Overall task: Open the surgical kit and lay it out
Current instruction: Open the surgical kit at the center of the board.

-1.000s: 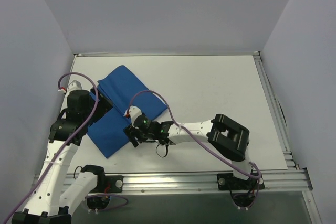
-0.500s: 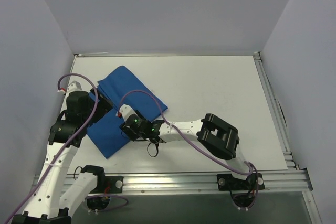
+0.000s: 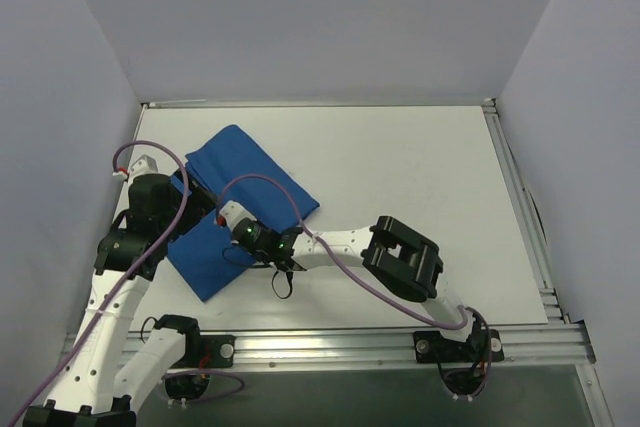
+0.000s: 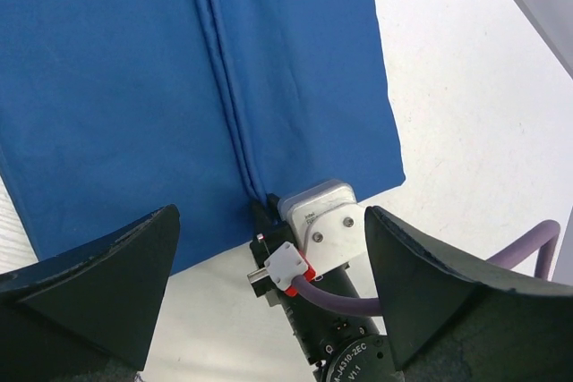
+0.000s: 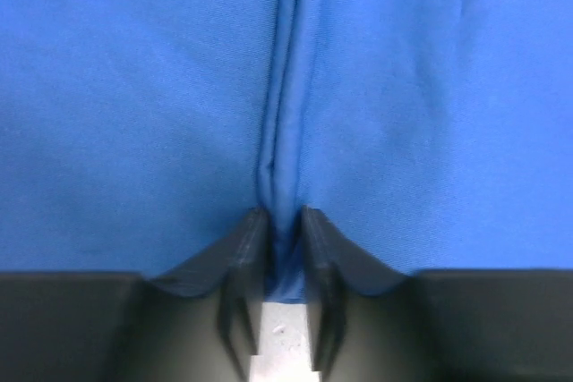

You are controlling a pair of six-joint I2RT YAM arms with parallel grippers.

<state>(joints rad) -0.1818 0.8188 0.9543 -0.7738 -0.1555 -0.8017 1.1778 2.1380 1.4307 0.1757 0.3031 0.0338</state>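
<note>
Right wrist view has the right gripper clenched on the raised centre ridge of the folded royal-blue cloth wrap, with the pleat squeezed between its two black fingers right at the cloth's near edge. From the top external view the wrap lies as a flat, slanted rectangle on the left part of the white table. No metal tray or instruments show, so they are presumably inside it. The left gripper hangs over the wrap with its jaws spread wide, grasping nothing. To unfold well, I judge the right arm should lift only slightly and draw the pinched flap outward across the table, away from the seam. A low pull would keep the bundle from dragging or tipping its contents. Whether one layer or both are caught cannot be told; if both, the whole kit would likely slide. The left gripper could steady the opposite flap.
</note>
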